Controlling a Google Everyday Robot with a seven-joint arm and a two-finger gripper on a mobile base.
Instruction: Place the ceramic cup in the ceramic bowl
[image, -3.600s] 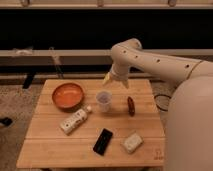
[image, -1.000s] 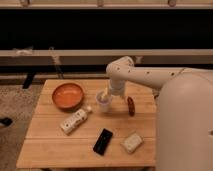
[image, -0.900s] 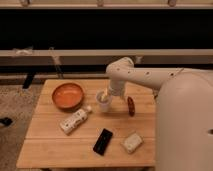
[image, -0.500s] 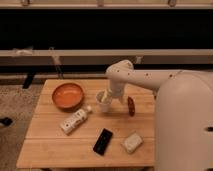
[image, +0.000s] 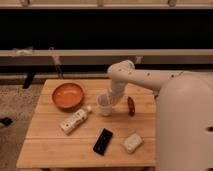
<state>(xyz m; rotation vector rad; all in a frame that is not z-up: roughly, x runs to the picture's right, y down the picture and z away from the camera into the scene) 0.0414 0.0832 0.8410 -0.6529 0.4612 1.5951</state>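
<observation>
Hand (image: 110, 99) at the ceramic cup (image: 104, 106), mid-desk (image: 47, 150). A bare strip of desk separates the cup from the ceramic bowl (image: 67, 95). The white bottle (image: 75, 120) lies just in front of this strip. A reddish-brown oval (image: 131, 106) stands beside the arm; a black slab (image: 103, 141) and a pale block (image: 132, 142) lie nearer the front edge.

A wooden table (image: 50, 145) stands on speckled floor (image: 12, 100) before a dark wall (image: 75, 30).

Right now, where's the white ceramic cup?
In the camera view the white ceramic cup stands centre-frame, between the orange-brown ceramic bowl on picture-left and a dark reddish oval object on picture-right. The gripper is at its rim.
</observation>
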